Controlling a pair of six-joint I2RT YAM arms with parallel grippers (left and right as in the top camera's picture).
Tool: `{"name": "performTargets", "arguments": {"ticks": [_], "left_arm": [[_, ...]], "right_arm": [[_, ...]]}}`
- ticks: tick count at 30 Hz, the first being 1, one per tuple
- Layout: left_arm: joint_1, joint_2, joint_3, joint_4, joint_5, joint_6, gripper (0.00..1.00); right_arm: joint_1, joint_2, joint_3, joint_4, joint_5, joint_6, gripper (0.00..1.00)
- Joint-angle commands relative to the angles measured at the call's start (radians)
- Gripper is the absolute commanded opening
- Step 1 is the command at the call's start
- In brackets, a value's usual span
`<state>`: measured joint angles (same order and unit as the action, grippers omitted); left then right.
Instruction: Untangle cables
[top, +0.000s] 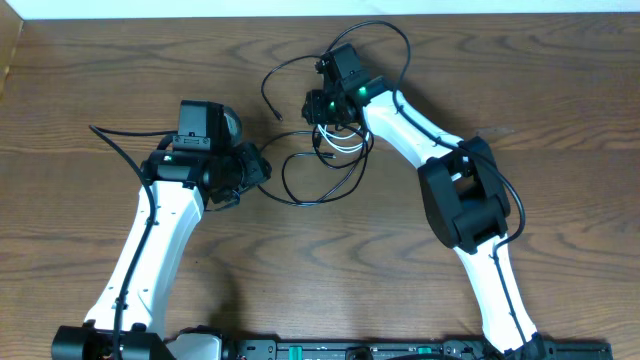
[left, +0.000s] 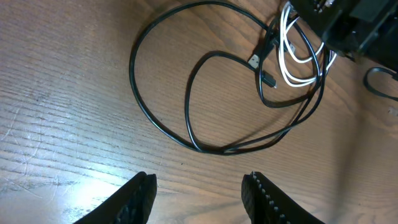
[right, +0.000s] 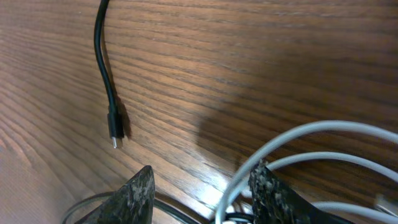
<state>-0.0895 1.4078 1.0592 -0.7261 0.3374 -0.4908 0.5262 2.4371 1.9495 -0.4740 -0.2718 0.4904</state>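
The black cable (top: 286, 180) lies in loose loops on the wood between both arms; in the left wrist view its loops (left: 186, 134) spread ahead of my left gripper (left: 199, 183), which is open and holds nothing. The white cable (top: 345, 147) is coiled under my right gripper (top: 322, 120). In the right wrist view the right gripper (right: 202, 177) is open. White strands (right: 311, 134) curve past its right finger, one running just inside it. A black strand (right: 174, 208) crosses low between the jaws. The black cable's free plug end (right: 115, 134) lies ahead on the wood.
The left gripper (top: 262, 168) sits just left of the black loops. A thicker black arm wire (top: 400, 40) arcs above the right wrist. The right arm's white link (top: 410, 125) runs down to its dark elbow (top: 465, 195). The right gripper's body (left: 348, 18) shows in the left wrist view.
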Motion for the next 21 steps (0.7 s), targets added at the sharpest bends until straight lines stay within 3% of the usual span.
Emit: {"name": "performTargets", "arguments": {"ticks": [1, 6, 12, 15, 21], "left_arm": [[0.004, -0.005, 0.005, -0.003, -0.01, -0.001, 0.49], [0.004, -0.005, 0.005, -0.01, -0.011, -0.001, 0.49], [0.004, -0.005, 0.005, -0.025, -0.018, 0.0, 0.49], [0.004, -0.005, 0.005, -0.026, -0.018, 0.0, 0.49], [0.004, -0.005, 0.005, -0.026, -0.018, 0.0, 0.49]], "right_arm": [[0.019, 0.039, 0.014, 0.014, 0.031, 0.056, 0.43], [0.051, 0.082, 0.013, 0.034, 0.039, 0.055, 0.33], [0.066, 0.095, 0.011, -0.051, 0.085, 0.024, 0.01], [0.056, 0.085, 0.013, -0.069, 0.031, -0.023, 0.01], [-0.031, -0.039, 0.013, -0.134, -0.392, -0.216, 0.01]]}}
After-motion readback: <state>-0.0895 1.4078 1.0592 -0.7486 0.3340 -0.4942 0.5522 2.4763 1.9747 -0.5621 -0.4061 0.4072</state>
